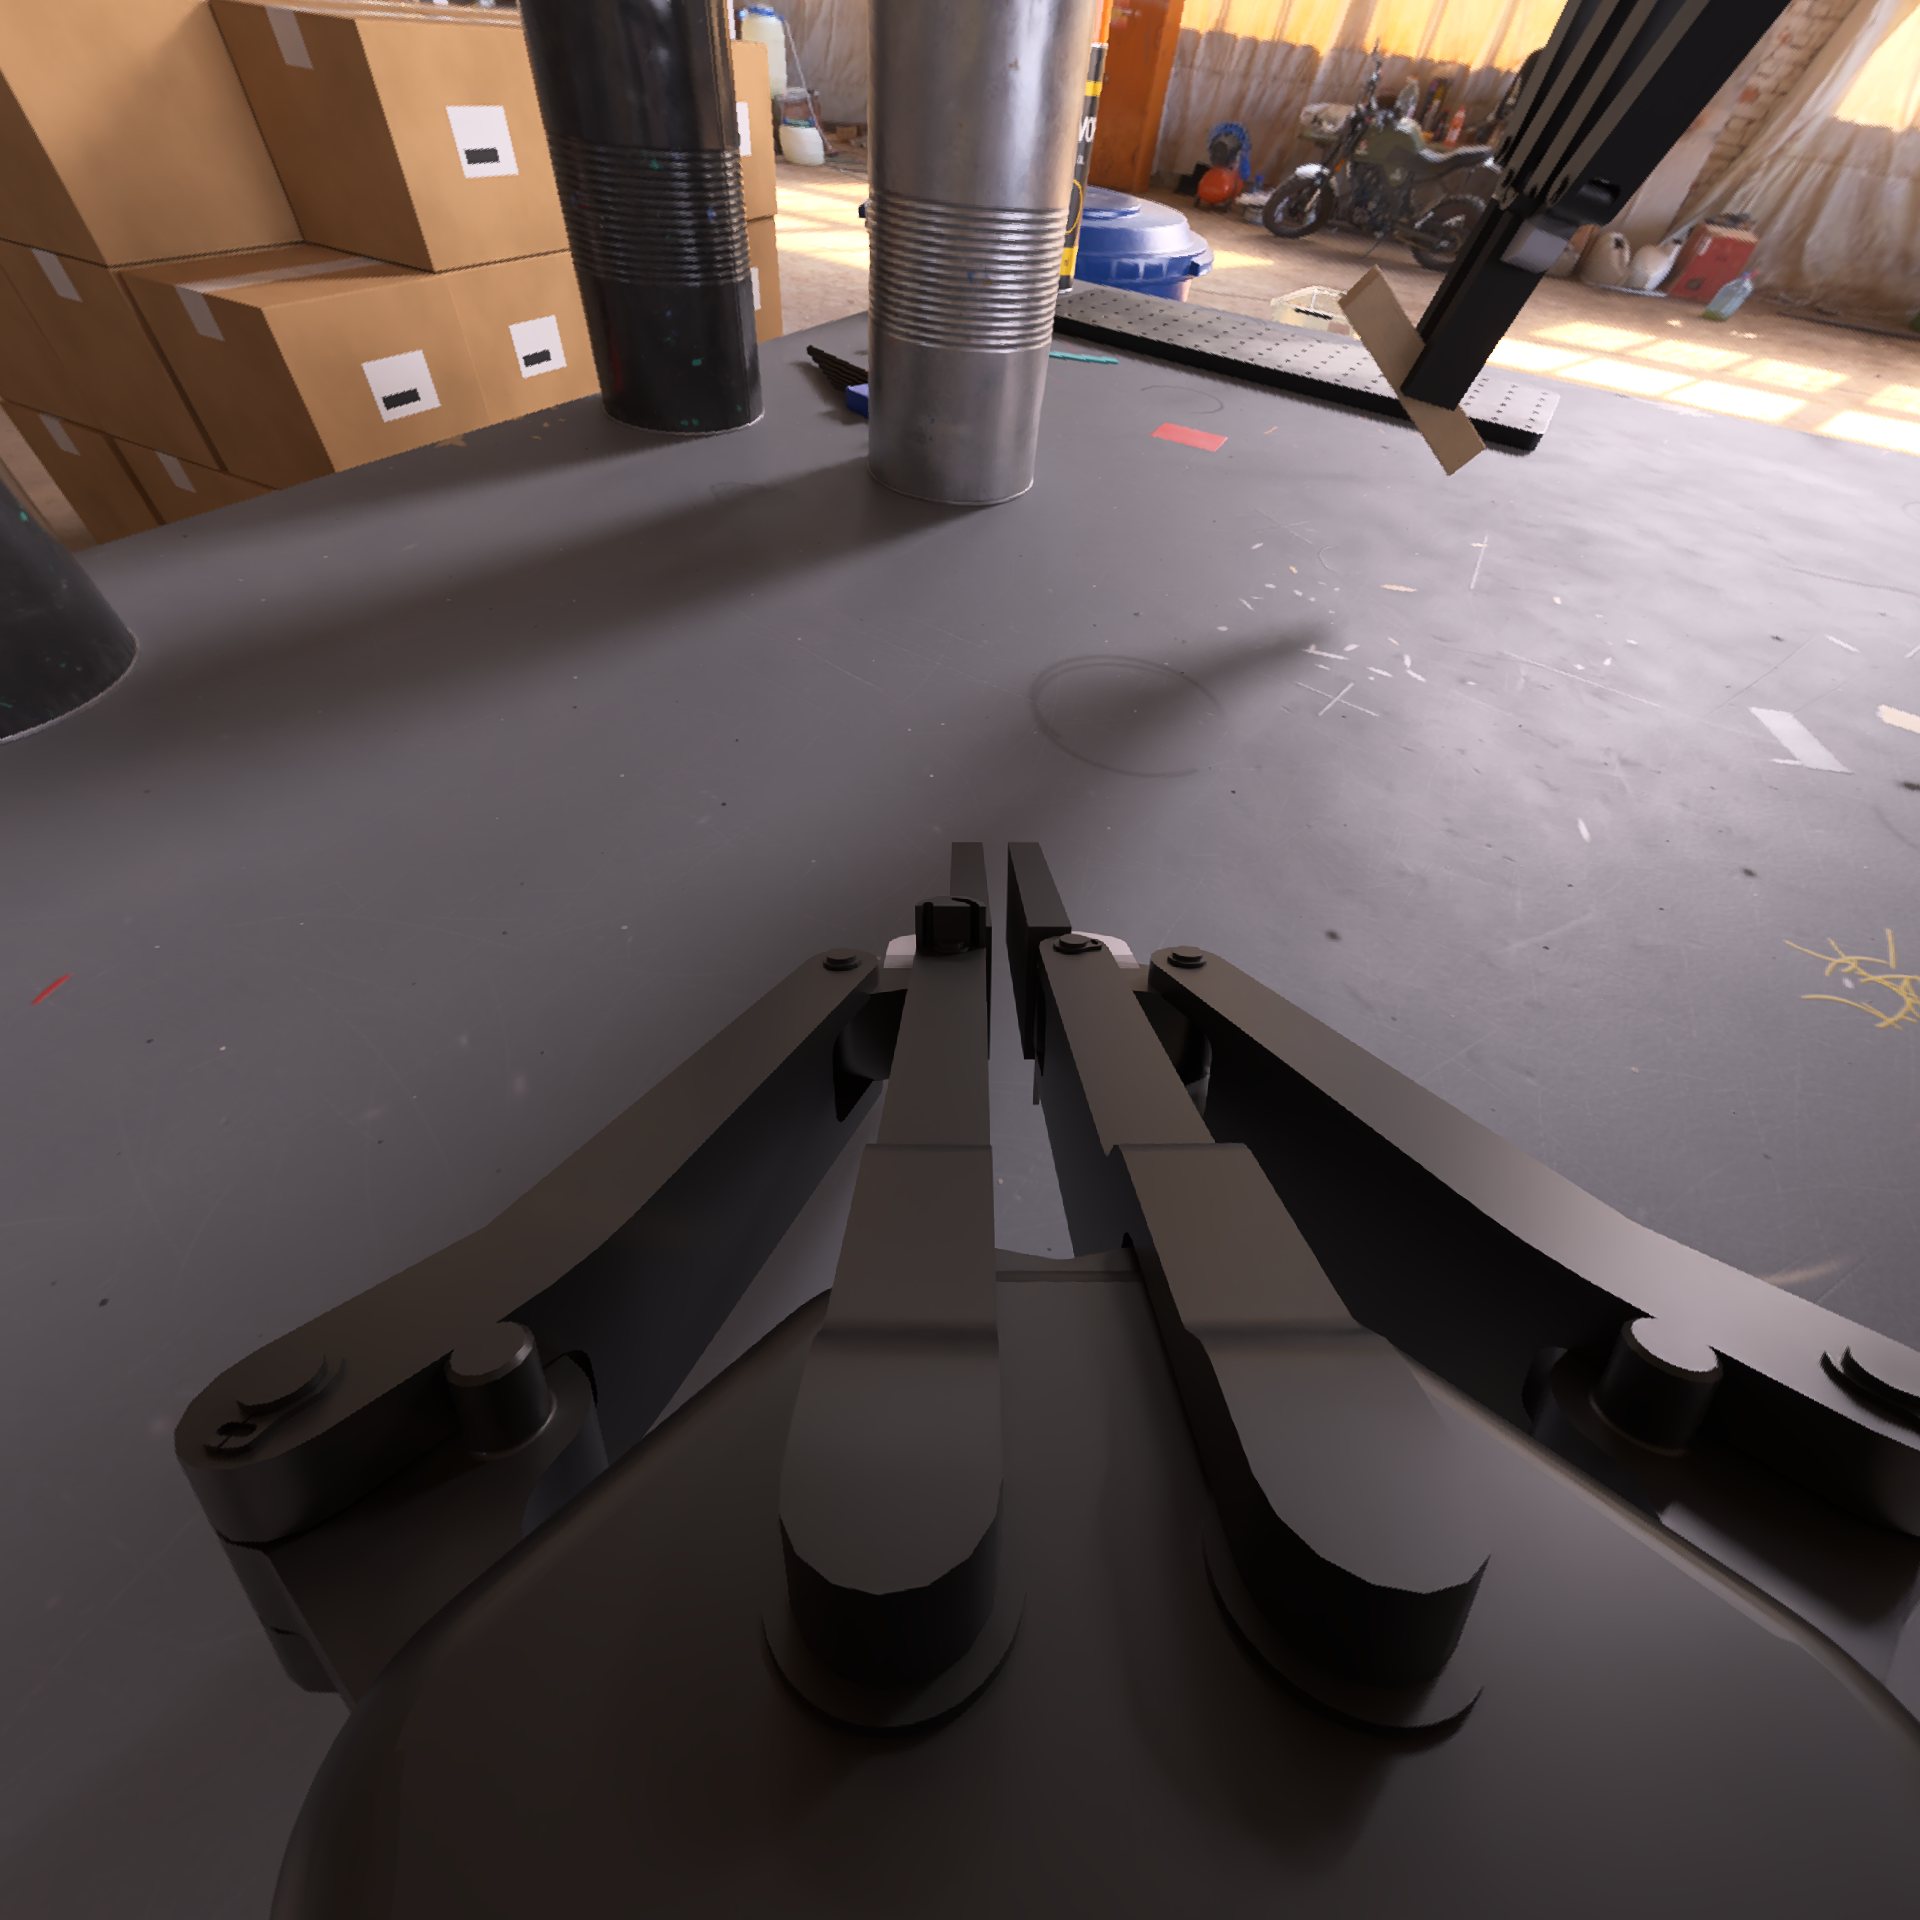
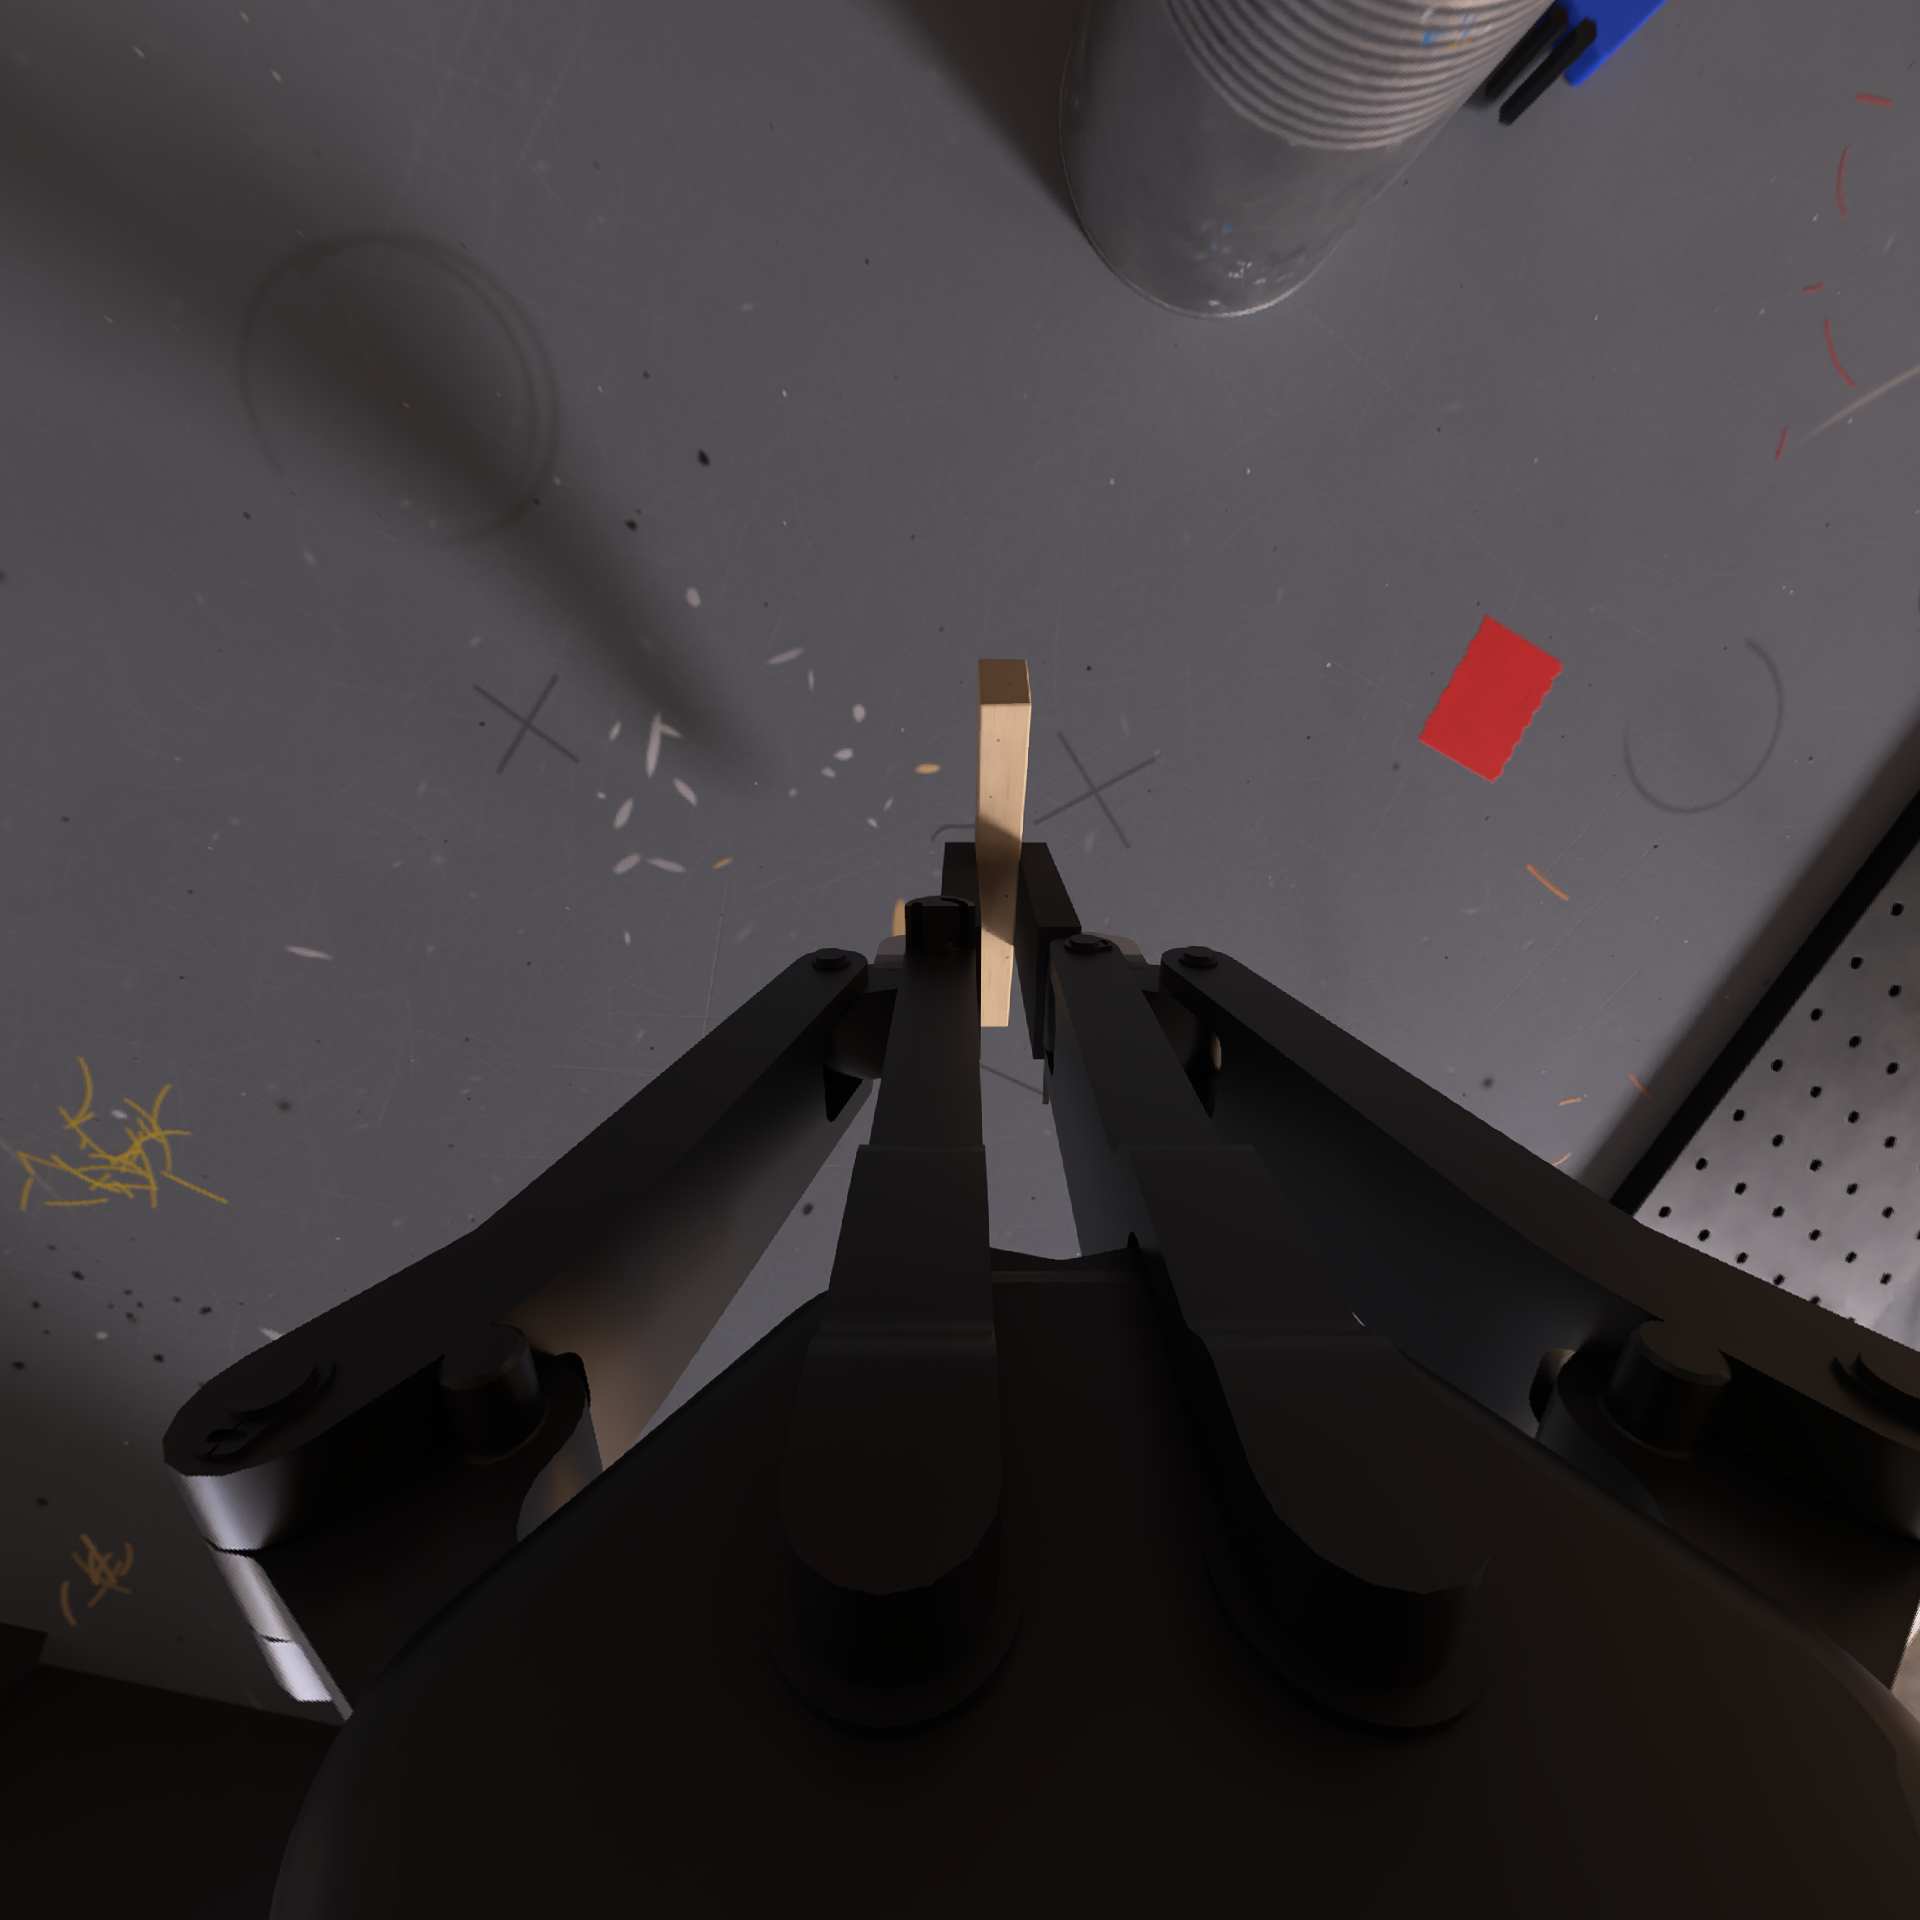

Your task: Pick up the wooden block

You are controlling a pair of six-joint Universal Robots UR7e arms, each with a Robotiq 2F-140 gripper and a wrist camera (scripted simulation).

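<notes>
Wooden block (image 2: 1003,831), a pale, slim rectangular strip with squared ends, sits clamped between the fingers of the right claw (image 2: 1006,883) and is held clear of the grey counter (image 2: 727,416), its long side running forward past the fingertips and its near end tucked back between the finger links. Seen from the left wrist, the same block (image 1: 1382,322) hangs tilted in the right claw (image 1: 1439,390) at upper right, both ends sticking out on either side of the dark fingers, well above the counter (image 1: 623,675).

Left claw (image 1: 995,883) hovers low over the counter with its fingers drawn nearly together and nothing between them, well apart from the block.

Across the left wrist view from left to right stand stacked cardboard boxes (image 1: 312,260), a black threaded cylinder (image 1: 655,208), a silver threaded cylinder (image 1: 966,260), a red patch (image 1: 1190,436) on the counter and a black perforated board (image 1: 1247,348) behind the held block. In the right wrist view, the red patch (image 2: 1491,696) lies to the right of the block.
</notes>
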